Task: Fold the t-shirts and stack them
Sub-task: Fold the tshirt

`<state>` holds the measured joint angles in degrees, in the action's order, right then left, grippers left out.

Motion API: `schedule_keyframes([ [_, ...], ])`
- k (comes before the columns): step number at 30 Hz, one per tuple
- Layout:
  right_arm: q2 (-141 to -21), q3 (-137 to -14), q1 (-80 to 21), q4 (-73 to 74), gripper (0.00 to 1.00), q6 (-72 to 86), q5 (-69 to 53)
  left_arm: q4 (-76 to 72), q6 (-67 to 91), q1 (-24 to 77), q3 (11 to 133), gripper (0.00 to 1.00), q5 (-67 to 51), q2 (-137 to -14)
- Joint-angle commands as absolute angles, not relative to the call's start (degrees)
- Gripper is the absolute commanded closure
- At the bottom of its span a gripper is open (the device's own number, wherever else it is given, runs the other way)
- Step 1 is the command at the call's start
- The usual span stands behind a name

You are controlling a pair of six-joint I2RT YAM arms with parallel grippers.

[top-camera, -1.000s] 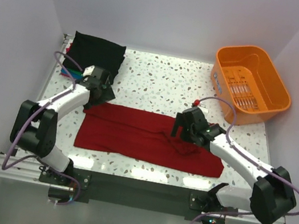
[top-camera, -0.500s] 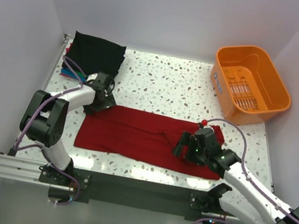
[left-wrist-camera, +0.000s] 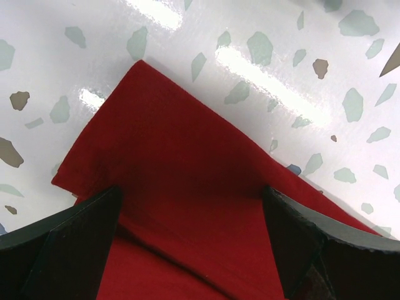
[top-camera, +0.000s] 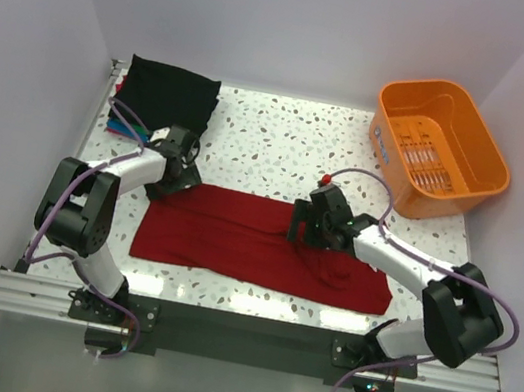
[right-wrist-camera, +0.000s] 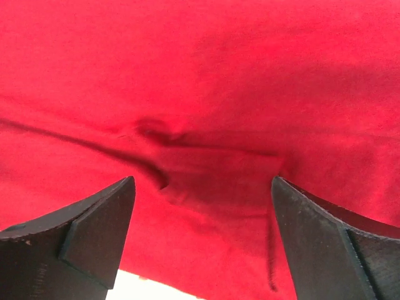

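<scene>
A dark red t-shirt [top-camera: 234,242] lies flat as a long strip across the near half of the table. My left gripper [top-camera: 171,180] hovers open over its far left corner; in the left wrist view that red corner [left-wrist-camera: 181,162] sits between the spread fingers [left-wrist-camera: 69,244], nothing clamped. My right gripper [top-camera: 302,232] is open over the shirt's middle, where a small wrinkle [right-wrist-camera: 206,162] lies between its fingertips [right-wrist-camera: 94,231]. A stack of folded t-shirts with a black one [top-camera: 168,93] on top sits at the back left, teal and blue edges [top-camera: 124,128] peeking out below.
An orange plastic basket [top-camera: 441,146] stands at the back right. The speckled white table [top-camera: 290,150] is walled on the left, right and back. The left arm's cable loops near the folded stack.
The right gripper swung toward the front right, then came back left onto the shirt's middle. The left gripper lowered onto the shirt's far left corner. The shirt itself has not shifted.
</scene>
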<state>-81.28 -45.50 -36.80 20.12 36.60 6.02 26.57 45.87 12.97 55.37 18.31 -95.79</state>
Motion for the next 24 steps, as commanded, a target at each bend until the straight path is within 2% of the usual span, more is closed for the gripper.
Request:
schedule_keyframes([
  [1,-82.8,-47.6,-36.7,19.0,0.08,34.5,11.0,25.7,45.9,12.3,54.6,0.0,19.8,-94.8],
  [4,-83.9,-47.6,-36.7,18.6,0.15,34.0,11.3,25.8,46.0,12.3,54.6,0.0,19.8,-94.7],
  [8,-84.1,-46.4,-36.5,17.5,0.31,34.6,10.2,25.6,46.1,12.3,54.3,0.0,19.7,-94.3],
  [9,-83.9,-46.0,-36.4,15.8,0.39,34.7,7.9,25.6,46.1,12.4,54.2,0.0,19.7,-94.4],
  [11,-83.5,-45.0,-36.5,14.8,0.47,35.4,6.3,25.8,46.1,12.3,54.3,0.0,19.9,-94.4],
  [12,-82.8,-44.9,-36.5,14.6,0.55,35.5,5.6,25.8,46.1,12.3,54.3,0.0,20.0,-94.4],
  [14,-81.6,-44.5,-36.5,14.9,0.65,35.8,4.9,25.9,46.1,12.3,54.4,0.0,20.3,-94.3],
  [15,-79.9,-44.2,-36.5,14.7,0.75,35.8,4.1,25.9,46.1,12.3,54.5,0.0,20.3,-94.3],
  [17,-78.5,-43.2,-36.5,15.0,0.85,36.1,2.3,26.1,46.2,12.3,54.5,0.0,20.4,-94.3],
  [18,-78.0,-43.0,-36.4,15.6,0.95,36.2,2.0,26.2,46.3,12.3,54.7,0.0,20.3,-94.4],
  [19,-77.3,-42.3,-36.5,15.7,0.99,36.2,1.8,26.2,46.3,12.3,54.6,0.0,20.3,-94.4],
  [24,-77.2,-40.7,-36.6,14.8,1.0,37.2,0.2,26.5,46.3,12.3,54.8,0.0,20.3,-94.0],
])
